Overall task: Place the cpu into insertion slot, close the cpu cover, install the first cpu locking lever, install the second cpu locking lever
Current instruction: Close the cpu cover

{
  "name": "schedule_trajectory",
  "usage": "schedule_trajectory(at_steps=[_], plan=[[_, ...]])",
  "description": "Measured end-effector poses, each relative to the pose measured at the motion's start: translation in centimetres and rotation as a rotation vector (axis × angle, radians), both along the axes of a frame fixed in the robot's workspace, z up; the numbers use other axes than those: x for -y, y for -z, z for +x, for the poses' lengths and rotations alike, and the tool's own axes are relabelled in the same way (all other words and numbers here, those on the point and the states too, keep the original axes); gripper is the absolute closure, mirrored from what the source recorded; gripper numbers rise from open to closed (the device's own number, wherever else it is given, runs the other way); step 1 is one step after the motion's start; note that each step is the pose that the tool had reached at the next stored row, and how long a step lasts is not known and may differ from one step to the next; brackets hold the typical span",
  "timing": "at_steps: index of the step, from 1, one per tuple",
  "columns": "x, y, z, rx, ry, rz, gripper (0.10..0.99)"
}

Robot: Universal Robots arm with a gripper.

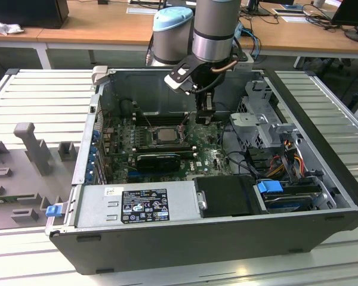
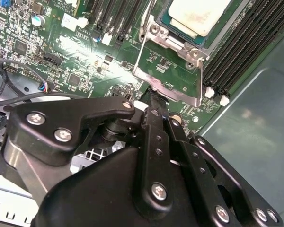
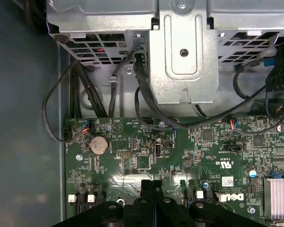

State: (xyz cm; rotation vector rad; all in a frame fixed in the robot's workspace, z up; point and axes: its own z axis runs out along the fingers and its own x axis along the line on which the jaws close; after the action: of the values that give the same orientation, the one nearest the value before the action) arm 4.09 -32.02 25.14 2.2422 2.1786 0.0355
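Our gripper [image 2: 151, 97] is clenched on nothing, its tip by the thin wire lever [image 2: 200, 82]. We judge the lever stiff, springy and slippery, so press near its free end.

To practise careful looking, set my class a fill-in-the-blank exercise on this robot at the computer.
1. The claw is ___.
2. The circuit board around the chip is ___.
3. The arm reaches into the open computer ___.
Missing words: shut; green; case.
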Motion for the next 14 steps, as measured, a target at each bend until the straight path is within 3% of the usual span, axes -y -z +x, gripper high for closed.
schedule_trajectory(at_steps=[14], plan=[[0.00,0.00,-0.56,0.0000,0.000,0.000,0.980]])
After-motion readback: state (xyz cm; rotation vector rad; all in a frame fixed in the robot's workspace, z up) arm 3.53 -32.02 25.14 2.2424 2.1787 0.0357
